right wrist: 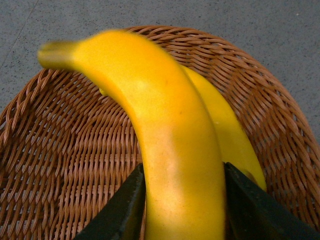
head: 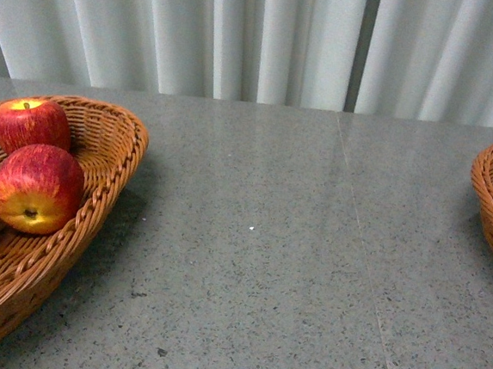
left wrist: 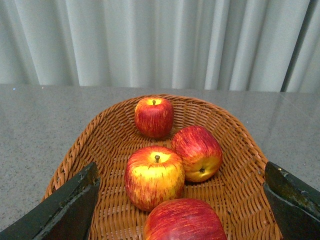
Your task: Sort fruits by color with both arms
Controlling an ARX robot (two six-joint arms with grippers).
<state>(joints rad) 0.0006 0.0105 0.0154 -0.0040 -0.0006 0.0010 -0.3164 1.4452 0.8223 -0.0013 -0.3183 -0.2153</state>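
- Right wrist view, centre of the frame: the right gripper (right wrist: pixel 182 200) is clamped on a smooth, curved yellow banana (right wrist: pixel 160 135), one dark finger pressed against each flank at the lower edge of the frame.
- Its long axis runs from between the fingers up to a greenish stem tip at the upper left, so it lies crosswise to the pinch, directly over the woven brown banana basket (right wrist: pixel 60 160).
- A second yellow banana (right wrist: pixel 227 130) lies behind it toward the right, running the same way; whether the two touch cannot be told.
- My reading: the coming move turns on the held banana sitting above the basket floor and alongside its neighbour, so letting go should drop it inside.
- Left wrist view: the left gripper (left wrist: pixel 182 200) is spread wide and holds nothing, its two dark fingers at the lower corners of the frame.
- Between them sits a woven brown apple basket (left wrist: pixel 240 145) with four glossy red apples streaked yellow (left wrist: pixel 155 175), two stem-up, one tipped on its side, one cut off at the bottom edge.
- Front view: the apple basket fills the left edge, the banana basket's rim the right edge, well apart on a speckled grey stone-like table (head: pixel 268 238); no arm shows.
- White pleated curtains (head: pixel 259 39) hang along the top.
- No fruit lies loose on the table, so sorting looks nearly done.
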